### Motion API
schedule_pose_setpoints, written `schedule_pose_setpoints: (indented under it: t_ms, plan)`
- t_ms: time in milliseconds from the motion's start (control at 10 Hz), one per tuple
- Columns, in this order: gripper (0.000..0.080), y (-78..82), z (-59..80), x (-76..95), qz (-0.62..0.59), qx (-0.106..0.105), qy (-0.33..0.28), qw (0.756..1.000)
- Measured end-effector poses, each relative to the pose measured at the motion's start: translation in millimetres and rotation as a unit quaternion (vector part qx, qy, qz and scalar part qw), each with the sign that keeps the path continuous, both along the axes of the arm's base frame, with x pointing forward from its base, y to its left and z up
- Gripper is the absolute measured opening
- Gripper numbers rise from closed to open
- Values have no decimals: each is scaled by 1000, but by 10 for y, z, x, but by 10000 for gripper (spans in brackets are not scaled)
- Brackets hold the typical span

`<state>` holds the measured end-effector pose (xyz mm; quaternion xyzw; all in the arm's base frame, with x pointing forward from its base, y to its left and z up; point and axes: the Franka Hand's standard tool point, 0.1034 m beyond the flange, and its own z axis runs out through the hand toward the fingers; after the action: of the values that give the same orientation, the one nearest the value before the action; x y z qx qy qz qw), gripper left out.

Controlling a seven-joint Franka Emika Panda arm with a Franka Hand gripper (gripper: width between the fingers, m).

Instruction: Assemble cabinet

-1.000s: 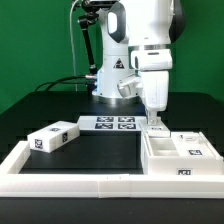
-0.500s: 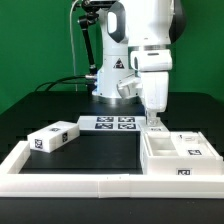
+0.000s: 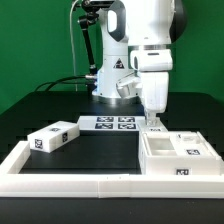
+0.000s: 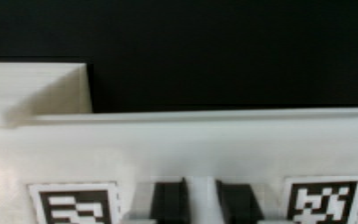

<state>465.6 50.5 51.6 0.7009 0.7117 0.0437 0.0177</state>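
Two views, and neither settles whether the gripper (image 3: 153,121) is spread or pinched, can't tell. It hangs at the far wall of the cabinet body (image 3: 176,157), on the exterior view's right. I'd drop square, centred on that wall. Wrist view shows its tags (image 4: 78,205) up close; only the exterior shows the small block (image 3: 54,138).

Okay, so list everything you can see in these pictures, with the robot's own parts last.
white plastic box-shaped cabinet body: one, white with black-and-white tags, exterior view's right, front.
small white tagged block: one, white, exterior view's left.
marker board: one, white with four tags, centre, further back.
long low border frame: one, white, along the front and left edges.
table: one, black.
robot arm: one, white, centre back.
gripper: one, white, at the body's far wall; open or shut unclear.
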Motion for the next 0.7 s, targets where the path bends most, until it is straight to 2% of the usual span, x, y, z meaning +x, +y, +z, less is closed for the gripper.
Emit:
schedule_pose_setpoints:
  t_ms: [200, 700]
  plan:
    - [72, -11, -8, 29, 1, 0, 1, 1000]
    - [72, -32, 23, 326, 6, -11, 17, 1000]
